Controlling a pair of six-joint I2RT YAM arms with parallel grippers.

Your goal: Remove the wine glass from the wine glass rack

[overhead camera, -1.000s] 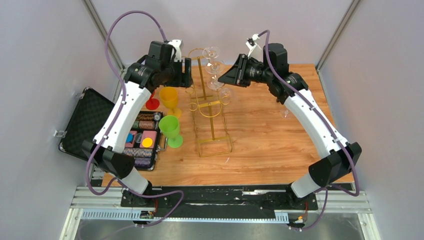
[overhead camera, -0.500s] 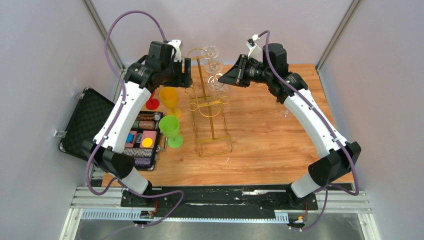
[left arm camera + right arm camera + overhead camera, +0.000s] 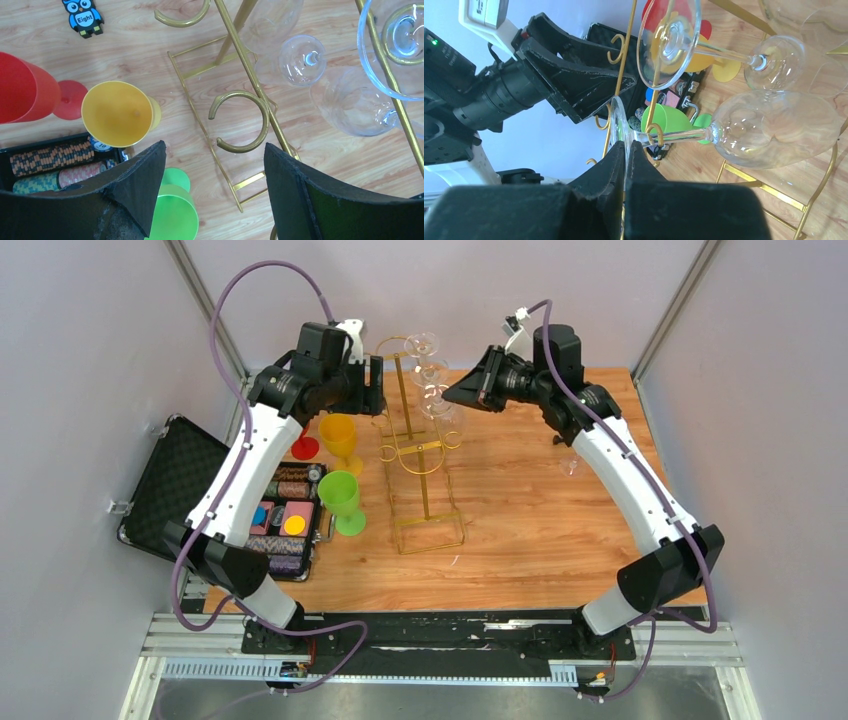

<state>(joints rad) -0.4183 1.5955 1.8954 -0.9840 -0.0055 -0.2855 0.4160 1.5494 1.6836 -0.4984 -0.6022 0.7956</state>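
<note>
Found the right gripper (image 3: 626,150) pressed together on the thin foot (image 3: 618,120) of the wine glass (image 3: 769,130), rim pinched edge-on between both fingertips. Traced the stem sideways from those fingertips to the bowl, off to one side of the hand. Noted a curled gold arm (image 3: 654,132) of the wine glass rack (image 3: 252,70) just past the fingertips, apparently round the stem; cannot tell for certain whether stem and wire touch. Logged a second wine glass (image 3: 774,62) lying parallel, further from the palm, with its foot against the rack's post. Saw, beyond the glasses and facing this hand, the left gripper (image 3: 214,145) with fingers standing wide apart and holding nothing. Looked down between those fingers onto an empty curled loop (image 3: 262,120) of the rack, directly ahead of the gap, with the rack's wire base beneath it on the wooden table (image 3: 350,165). Placed a yellow goblet (image 3: 117,112) just beyond one fingertip, a green goblet (image 3: 172,212) partly hidden behind that same finger, and a red goblet (image 3: 22,87) further out on that side. Spotted a case of poker chips (image 3: 50,160) beside that finger's base. Marked an owl sticker (image 3: 82,17) far ahead of the hand. Found clear glass bowls past the other finger, across the post.
</note>
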